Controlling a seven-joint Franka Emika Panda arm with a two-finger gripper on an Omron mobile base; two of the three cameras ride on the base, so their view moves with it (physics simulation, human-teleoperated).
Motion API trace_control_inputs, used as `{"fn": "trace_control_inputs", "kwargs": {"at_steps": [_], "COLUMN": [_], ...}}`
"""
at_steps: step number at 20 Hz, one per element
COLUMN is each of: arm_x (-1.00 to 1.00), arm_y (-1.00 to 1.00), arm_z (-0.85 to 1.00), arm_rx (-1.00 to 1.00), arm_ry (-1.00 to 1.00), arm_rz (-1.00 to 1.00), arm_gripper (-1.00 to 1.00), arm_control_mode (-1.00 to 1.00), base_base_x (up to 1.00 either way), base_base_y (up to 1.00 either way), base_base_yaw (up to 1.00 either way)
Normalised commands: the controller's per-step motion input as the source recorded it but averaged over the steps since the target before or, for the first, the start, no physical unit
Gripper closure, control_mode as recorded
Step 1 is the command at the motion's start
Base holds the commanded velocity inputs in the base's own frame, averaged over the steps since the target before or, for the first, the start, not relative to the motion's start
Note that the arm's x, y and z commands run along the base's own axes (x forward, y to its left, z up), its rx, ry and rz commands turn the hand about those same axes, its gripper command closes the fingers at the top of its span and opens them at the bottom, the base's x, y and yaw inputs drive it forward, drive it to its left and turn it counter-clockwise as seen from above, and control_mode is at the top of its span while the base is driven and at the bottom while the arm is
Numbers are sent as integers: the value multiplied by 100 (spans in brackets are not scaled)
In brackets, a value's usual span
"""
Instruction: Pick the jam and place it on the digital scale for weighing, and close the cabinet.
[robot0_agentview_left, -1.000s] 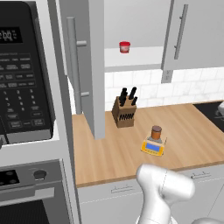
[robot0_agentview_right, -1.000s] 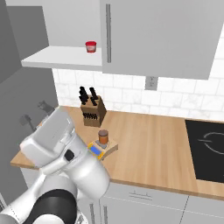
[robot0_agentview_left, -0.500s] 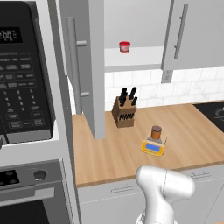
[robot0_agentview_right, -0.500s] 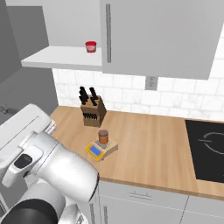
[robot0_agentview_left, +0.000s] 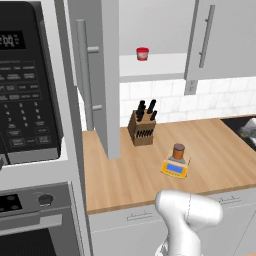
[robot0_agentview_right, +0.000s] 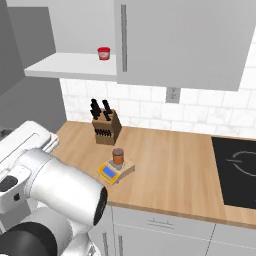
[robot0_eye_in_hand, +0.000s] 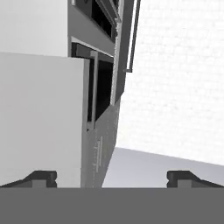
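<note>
I see the jam (robot0_agentview_left: 178, 151) standing upright on the digital scale (robot0_agentview_left: 174, 168), which sits on the wooden surface (robot0_agentview_left: 210, 160) in front of the knife block (robot0_agentview_left: 141, 129); from the right base view the jar (robot0_agentview_right: 118, 156) rests on the grey plate with the blue display toward the surface edge; so I judge the weighing part done and the cabinet (robot0_agentview_left: 100, 75) the thing left to handle. Its left door (robot0_agentview_left: 102, 65) stands swung out toward me, edge-on, with the red jar (robot0_agentview_left: 142, 53) on the pale shelf behind it; the right door (robot0_agentview_left: 220, 40) looks closed.

In the hand view my end effector (robot0_eye_in_hand: 112, 177) has its tips spread wide and holds nothing; it looks along appliance fronts, not at the door.

I expect the door to be a stiff, flat panel, light on its hinge and slick-faced; a pinch on it would gain little. I would push flat against the outer face near the free edge, by the long bar handle (robot0_agentview_left: 83, 75), far from the hinge; a push near the hinge would need more force and could skid.
</note>
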Motion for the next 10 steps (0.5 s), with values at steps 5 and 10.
{"fn": "trace_control_inputs", "kwargs": {"at_steps": [5, 10], "arm_x": [45, 100], "arm_y": [100, 97], "arm_z": [-76, -8], "arm_rx": [0, -3], "arm_ry": [-12, 31], "arm_rz": [-25, -13], "arm_gripper": [-100, -100], "arm_control_mode": [-100, -100], "base_base_x": [0, 0], "base_base_y": [0, 0], "base_base_yaw": [0, 0]}}
